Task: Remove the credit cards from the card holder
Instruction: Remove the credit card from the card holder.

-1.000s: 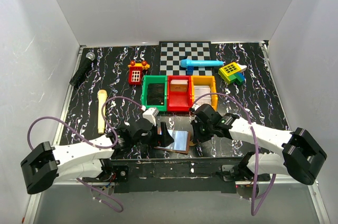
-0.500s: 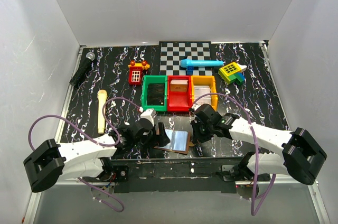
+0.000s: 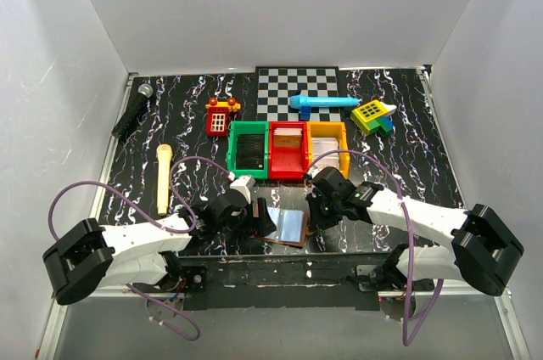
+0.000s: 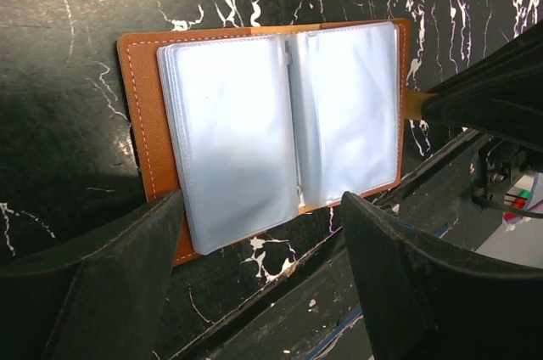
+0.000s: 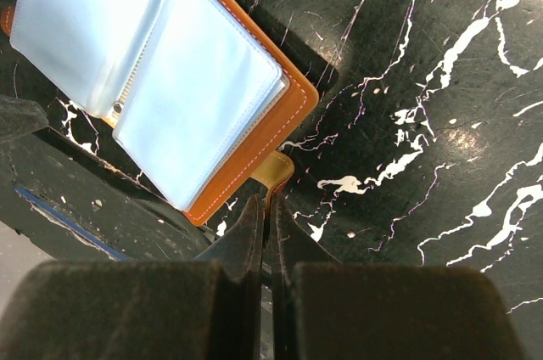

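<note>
The card holder [image 3: 288, 227] lies open like a book near the table's front edge, brown cover down and pale blue-grey sleeves [image 4: 271, 126] up. No credit cards show in the sleeves. My right gripper [image 5: 271, 201] is shut on the holder's small tan strap tab [image 5: 280, 168] at its right edge; in the top view this gripper [image 3: 312, 212] sits just right of the holder. My left gripper [image 4: 261, 205] hangs open over the holder's left side, one dark finger [image 4: 127, 258] at each side of its near edge; from above it [image 3: 262, 218] is at the holder's left.
Green [image 3: 248, 149], red [image 3: 288, 150] and yellow [image 3: 328, 143] bins stand in a row just behind the holder, each with a flat piece inside. Further back are a checkered board [image 3: 298, 88], a blue toy [image 3: 322, 103], a red toy phone [image 3: 219, 117], a microphone [image 3: 132, 111] and a wooden handle [image 3: 162, 177].
My left arm has come down a little, toward the holder, with its jaws still apart. The holder and the right gripper have not moved.
</note>
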`<state>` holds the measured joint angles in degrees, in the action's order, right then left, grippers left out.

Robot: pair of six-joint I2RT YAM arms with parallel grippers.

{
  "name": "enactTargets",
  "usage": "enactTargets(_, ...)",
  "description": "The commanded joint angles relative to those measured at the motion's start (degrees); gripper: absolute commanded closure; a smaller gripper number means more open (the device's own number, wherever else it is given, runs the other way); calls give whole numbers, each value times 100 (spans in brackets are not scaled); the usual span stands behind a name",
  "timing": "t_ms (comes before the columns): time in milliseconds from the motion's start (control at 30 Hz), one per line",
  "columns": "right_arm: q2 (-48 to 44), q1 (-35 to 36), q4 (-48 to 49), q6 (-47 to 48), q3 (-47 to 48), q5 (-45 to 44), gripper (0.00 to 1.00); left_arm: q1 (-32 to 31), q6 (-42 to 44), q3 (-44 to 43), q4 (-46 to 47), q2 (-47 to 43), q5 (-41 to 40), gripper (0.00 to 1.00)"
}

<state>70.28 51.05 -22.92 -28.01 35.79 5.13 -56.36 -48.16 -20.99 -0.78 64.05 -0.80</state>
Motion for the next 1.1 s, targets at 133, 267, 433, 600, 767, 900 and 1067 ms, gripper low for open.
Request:
enactTargets(133,47,-16,147,120,86,85,99,20,255,-63,438,73,493,27)
enactTargets(267,30,-16,147,112,68,76,99,11,272,-10,534,-208,493,27)
enactTargets(433,38,-16,156,103,60,76,99,11,378,-62,605,-551,580,27)
enactTargets(600,21,-16,174,103,51,59,99,11,465,-194,605,-525,765,28)
enactTargets(767,-14,-16,182,94,25,59,99,-112,632,-370,658,-280,853,30)
enactTargets(900,-6,-16,174,85,24,59,99,-358,817,-721,570,10,809,30)
enactTargets(1067,-32,-25,174,76,-11,32,99,-499,949,-1020,605,292,950,31)
